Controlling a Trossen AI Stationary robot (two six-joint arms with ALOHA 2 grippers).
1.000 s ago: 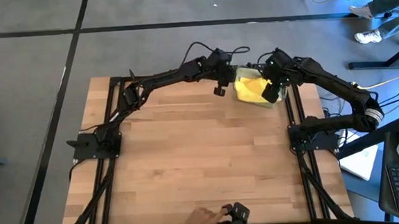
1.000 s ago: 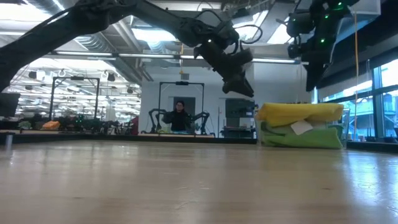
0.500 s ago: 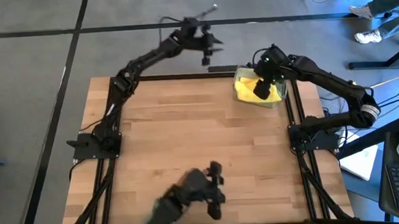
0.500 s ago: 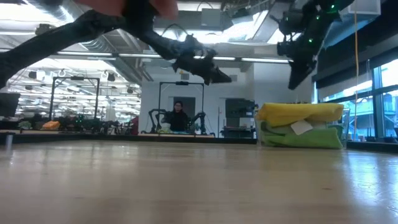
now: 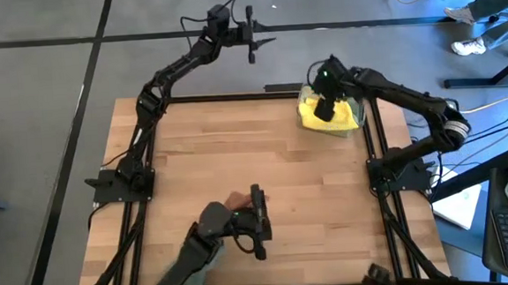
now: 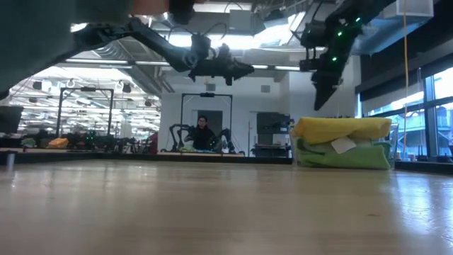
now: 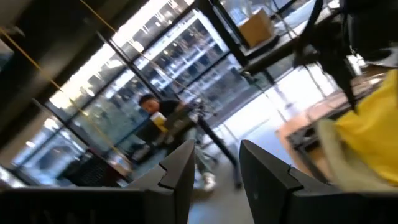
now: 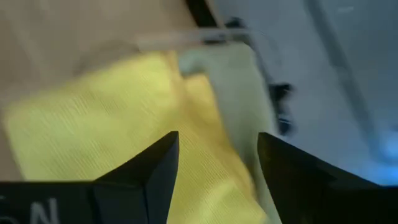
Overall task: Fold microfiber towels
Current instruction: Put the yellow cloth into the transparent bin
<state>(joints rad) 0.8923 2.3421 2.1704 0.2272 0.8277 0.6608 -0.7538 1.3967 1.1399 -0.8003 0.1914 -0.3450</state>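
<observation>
The microfiber towels lie stacked in a clear bin [image 5: 357, 127] at the table's far right corner. A bright yellow towel [image 5: 339, 118] [image 8: 112, 118] lies on top, a green one [image 6: 343, 158] is under it, and a pale one [image 8: 233, 68] shows at the edge. My right gripper [image 5: 324, 112] [image 8: 214, 146] hangs open, slanting down over the yellow towel without touching it. My left gripper [image 5: 253, 47] [image 7: 214, 155] is open and holds nothing. It points level out past the table's far edge, away from the bin.
A person's arm in a dark sleeve, the hand holding a black device [image 5: 252, 227], reaches in over the table's near middle. The wooden tabletop [image 5: 264, 155] between it and the bin is bare. Another person [image 6: 204, 131] sits in the room beyond.
My left gripper has swung up and away from the bin, out past the table's far edge toward the left, and has turned level. My right gripper has shifted a little toward the table's left over the yellow towel. A person's arm has come in over the near edge.
</observation>
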